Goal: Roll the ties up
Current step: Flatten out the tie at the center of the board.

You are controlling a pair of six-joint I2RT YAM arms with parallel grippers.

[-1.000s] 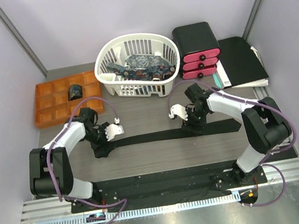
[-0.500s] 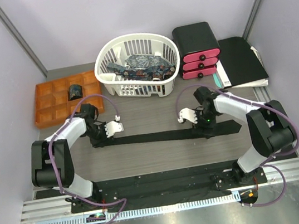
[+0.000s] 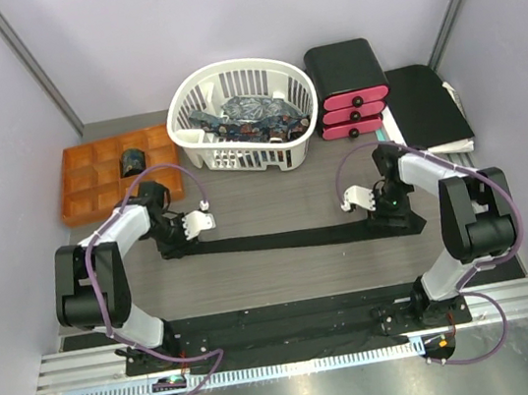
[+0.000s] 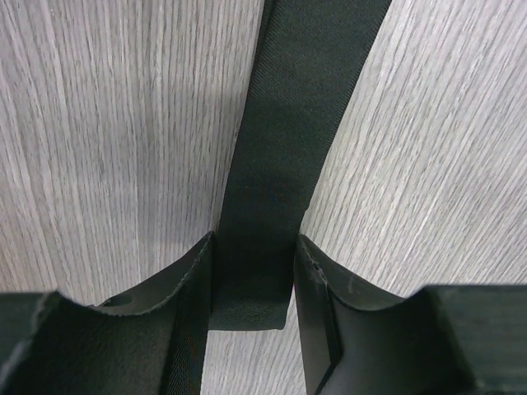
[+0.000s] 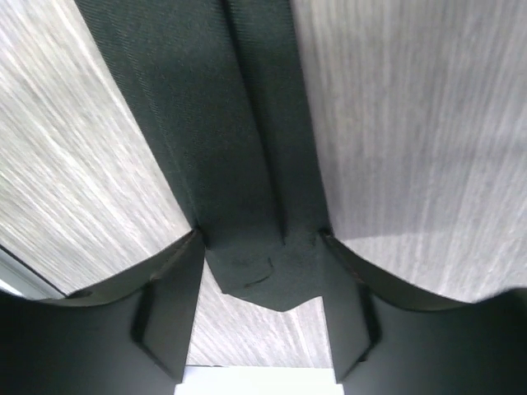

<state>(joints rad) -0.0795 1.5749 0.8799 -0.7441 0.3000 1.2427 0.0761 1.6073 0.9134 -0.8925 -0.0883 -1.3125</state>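
1. A long plain black fabric tie [image 3: 300, 238] lies flat and stretched out on the grey wood-grain tabletop [image 3: 263, 193]. It runs parallel to the near edge, from the left side to the right side.
2. The left gripper [image 3: 173, 243] stands over the tie's narrow end, towards the left edge. In the left wrist view its jaws are parted only as wide as the strip, with the fabric flat between the fingers [image 4: 193, 271].
3. The right gripper [image 3: 393, 213] stands over the tie's wide pointed end, towards the right edge. Its jaws are spread wider, and both edges of the cloth meet the fingers [image 5: 169, 280].
4. A white slotted plastic basket [image 3: 196, 128] sits at the middle of the far edge and holds dark blue patterned ties [image 3: 252, 115].
5. An orange compartment tray [image 3: 84, 190] in the far left corner holds one small dark rolled coil [image 3: 130, 162].
6. A black box with pink drawers [image 3: 345, 71] and a flat black folder [image 3: 424, 104] sit in the far right corner.
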